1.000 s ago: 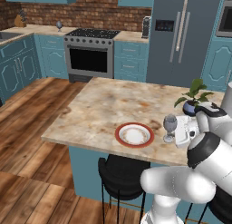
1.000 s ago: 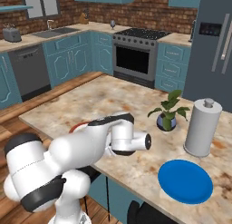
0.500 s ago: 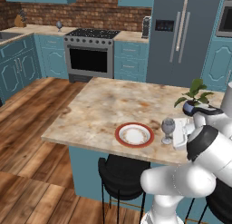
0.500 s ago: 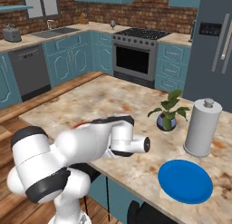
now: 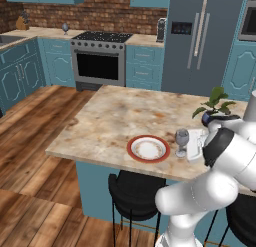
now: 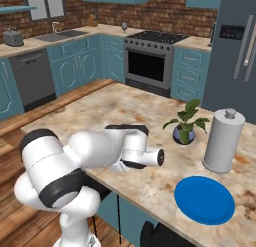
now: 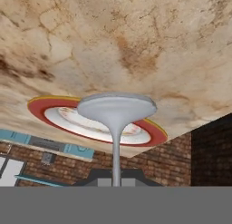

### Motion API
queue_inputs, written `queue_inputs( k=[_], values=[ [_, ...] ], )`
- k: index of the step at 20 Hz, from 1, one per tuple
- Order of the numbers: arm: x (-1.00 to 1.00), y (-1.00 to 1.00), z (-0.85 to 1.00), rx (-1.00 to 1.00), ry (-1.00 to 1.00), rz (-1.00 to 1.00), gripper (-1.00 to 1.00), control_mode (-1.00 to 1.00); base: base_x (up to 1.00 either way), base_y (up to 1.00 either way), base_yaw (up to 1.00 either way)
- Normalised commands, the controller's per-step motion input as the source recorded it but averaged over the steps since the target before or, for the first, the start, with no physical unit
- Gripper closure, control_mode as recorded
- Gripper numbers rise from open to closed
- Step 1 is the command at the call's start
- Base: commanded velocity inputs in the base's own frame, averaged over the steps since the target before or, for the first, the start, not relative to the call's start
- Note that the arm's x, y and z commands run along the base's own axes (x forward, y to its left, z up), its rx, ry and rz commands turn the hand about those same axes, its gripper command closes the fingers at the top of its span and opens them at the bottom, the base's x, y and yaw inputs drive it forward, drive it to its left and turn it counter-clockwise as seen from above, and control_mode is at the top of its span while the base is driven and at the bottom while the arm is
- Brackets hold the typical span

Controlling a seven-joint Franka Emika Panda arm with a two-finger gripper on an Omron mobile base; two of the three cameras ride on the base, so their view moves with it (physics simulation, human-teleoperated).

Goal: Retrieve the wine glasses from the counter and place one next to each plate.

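Hand view looks along the thin stem of a small grey translucent stemmed wine glass [image 7: 116,128], its foot toward the mottled beige stone island top [image 7: 149,37] ahead; the stem runs down between the fingertips, so the two-finger gripper [image 5: 186,147] appears closed on it. Just beyond the glass lies the white plate with a red-brown rim [image 5: 148,148]. Glass like this is light, rigid, slick and brittle; the stem is the sensible hold, gently squeezed. Whether the foot touches stone I cannot tell. Finger pads are hidden, and the bowl is cut off.
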Motion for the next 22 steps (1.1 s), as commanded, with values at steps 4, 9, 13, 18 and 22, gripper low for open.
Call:
queue_inputs(
  k=[4,9,13,18,22],
  values=[
    [0.22,0.0,-0.25,0.08,0.0,0.02,1.0,-1.0,0.0,0.0,0.0],
    [0.16,-0.1,-0.4,0.09,0.0,0.05,1.0,-1.0,0.0,0.0,0.0],
    [0.18,-0.18,-0.42,0.09,0.0,0.07,1.0,-1.0,0.0,0.0,0.0],
    [0.12,-0.25,-0.33,0.07,0.0,0.07,1.0,-1.0,0.0,0.0,0.0],
    [0.05,-0.06,-0.28,0.01,-0.05,0.06,-1.0,-1.0,0.0,0.0,0.0]
  ],
)
